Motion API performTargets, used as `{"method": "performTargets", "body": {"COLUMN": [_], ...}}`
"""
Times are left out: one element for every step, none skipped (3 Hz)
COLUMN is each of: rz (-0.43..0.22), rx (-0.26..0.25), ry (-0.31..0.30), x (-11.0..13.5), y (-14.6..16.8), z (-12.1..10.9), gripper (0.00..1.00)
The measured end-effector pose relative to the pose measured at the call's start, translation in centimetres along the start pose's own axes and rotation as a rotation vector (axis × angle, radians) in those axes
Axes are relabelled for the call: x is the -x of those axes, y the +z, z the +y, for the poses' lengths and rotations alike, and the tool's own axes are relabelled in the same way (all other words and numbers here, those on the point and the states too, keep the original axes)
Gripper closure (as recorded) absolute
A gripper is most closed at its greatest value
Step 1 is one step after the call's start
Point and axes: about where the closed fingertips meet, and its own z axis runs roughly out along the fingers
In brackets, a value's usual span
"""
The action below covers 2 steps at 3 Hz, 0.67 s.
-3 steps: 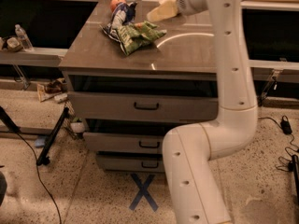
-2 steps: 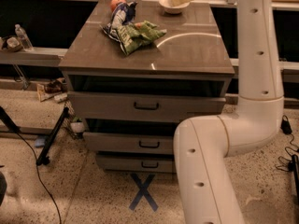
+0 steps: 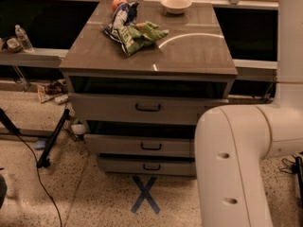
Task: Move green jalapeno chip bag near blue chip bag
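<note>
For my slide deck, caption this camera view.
Green jalapeno chip bag lying against blue chip bag on drawer cabinet; claw out of frame.

On the tabletop (image 3: 189, 56) the green jalapeno chip bag (image 3: 142, 36) lies touching the blue chip bag (image 3: 120, 17). The arm (image 3: 289, 56) leaves the view at top right, so the gripper is out of view.

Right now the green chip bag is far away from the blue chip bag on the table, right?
No. The camera view shows the green chip bag lying right against the blue chip bag on the table, not far away. The tool is out of view.
</note>
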Motion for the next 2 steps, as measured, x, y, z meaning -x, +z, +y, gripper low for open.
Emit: {"method": "performTargets", "body": {"rz": [0.069, 0.087], "rx": [-0.008, 0.006], "ry": [0.009, 0.010], "x": [-1.67, -2.38], "y": [0.56, 1.54], "z": [-1.38, -0.91], "gripper": [0.00, 0.00]}}
